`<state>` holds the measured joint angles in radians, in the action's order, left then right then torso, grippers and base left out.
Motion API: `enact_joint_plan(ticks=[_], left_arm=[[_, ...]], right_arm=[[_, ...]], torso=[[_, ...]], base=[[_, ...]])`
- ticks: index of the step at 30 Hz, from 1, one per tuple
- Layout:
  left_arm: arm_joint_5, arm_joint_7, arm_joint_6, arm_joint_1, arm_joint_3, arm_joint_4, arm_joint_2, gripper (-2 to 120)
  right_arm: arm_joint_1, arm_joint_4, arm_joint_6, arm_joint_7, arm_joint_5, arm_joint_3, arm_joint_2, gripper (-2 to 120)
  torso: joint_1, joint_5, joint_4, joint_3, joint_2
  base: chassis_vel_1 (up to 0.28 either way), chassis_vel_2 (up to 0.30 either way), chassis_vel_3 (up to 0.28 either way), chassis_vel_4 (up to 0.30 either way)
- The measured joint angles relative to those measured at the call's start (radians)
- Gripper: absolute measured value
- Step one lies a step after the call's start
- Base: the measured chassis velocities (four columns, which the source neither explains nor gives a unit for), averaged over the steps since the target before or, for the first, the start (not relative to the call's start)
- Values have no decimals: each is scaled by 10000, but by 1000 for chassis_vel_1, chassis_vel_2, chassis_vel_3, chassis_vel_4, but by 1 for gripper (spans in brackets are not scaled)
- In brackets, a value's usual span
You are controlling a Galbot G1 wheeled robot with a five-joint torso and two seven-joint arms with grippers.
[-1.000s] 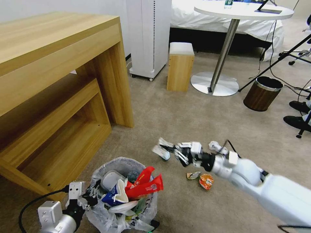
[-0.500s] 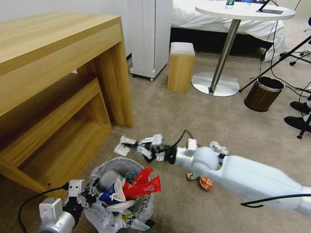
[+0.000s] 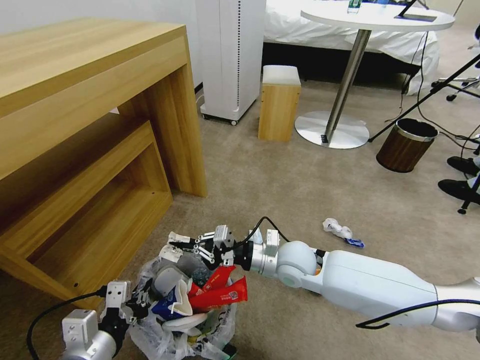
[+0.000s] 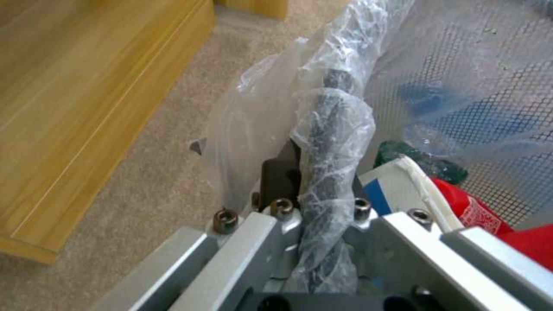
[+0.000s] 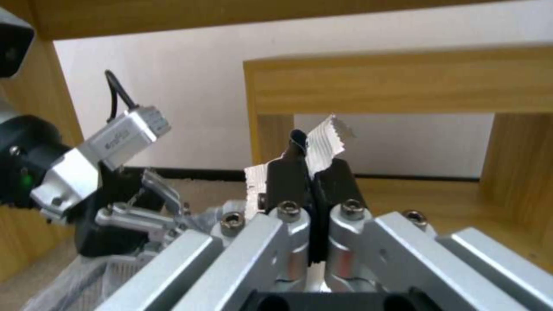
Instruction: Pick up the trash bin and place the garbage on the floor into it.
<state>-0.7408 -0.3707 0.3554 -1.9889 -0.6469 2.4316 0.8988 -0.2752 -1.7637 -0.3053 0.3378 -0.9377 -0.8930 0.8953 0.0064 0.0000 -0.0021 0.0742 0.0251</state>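
Note:
The trash bin point(image 3: 165, 332), lined with a crinkly plastic bag and heaped with red wrappers, a white cup and a blue-white carton, hangs at the lower left. My left gripper point(image 3: 134, 302) is shut on its bag-wrapped rim point(image 4: 331, 129). Over the bin's far edge my right gripper point(image 3: 184, 245) is shut on a white crinkle-edged wrapper point(image 5: 324, 144), the fingers point(image 5: 285, 181) pinching it flat. On the carpet to the right lies more garbage: crumpled white paper point(image 3: 336, 228) with a blue scrap point(image 3: 355, 243) beside it.
A wooden desk point(image 3: 100, 100) with a low shelf stands close on the left. Behind are a white appliance point(image 3: 230, 55), a wooden stool point(image 3: 279, 102), a round table's base point(image 3: 331, 130), a brown metal-rimmed bin point(image 3: 406, 145), cables and a person's shoes point(image 3: 457, 187).
My right arm has swung left with the white wrapper, from above the open carpet to over the bin's far rim. The left gripper and bin have stayed put.

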Motion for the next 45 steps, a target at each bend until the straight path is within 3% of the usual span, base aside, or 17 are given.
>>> enact_joint_plan(ticks=[26, 38, 45], left_arm=[[877, -31, -68, -260, 163, 17, 465, 0], [1140, -5, -68, -263, 216, 47, 620, 0], [1138, -3, -62, -209, 102, 150, 667, 0]], right_arm=[[282, -192, 283, -352, 10, -215, -204, 97], [1664, -457, 342, -596, -546, -1010, 187, 100], [2091, -850, 586, -1318, -1165, -1740, 724, 100]], torso=[[0, 2, -1, 0, 0], [0, 0, 0, 0, 0], [0, 0, -1, 0, 0]], base=[[0, 0, 0, 0], [0, 0, 0, 0], [0, 0, 0, 0]])
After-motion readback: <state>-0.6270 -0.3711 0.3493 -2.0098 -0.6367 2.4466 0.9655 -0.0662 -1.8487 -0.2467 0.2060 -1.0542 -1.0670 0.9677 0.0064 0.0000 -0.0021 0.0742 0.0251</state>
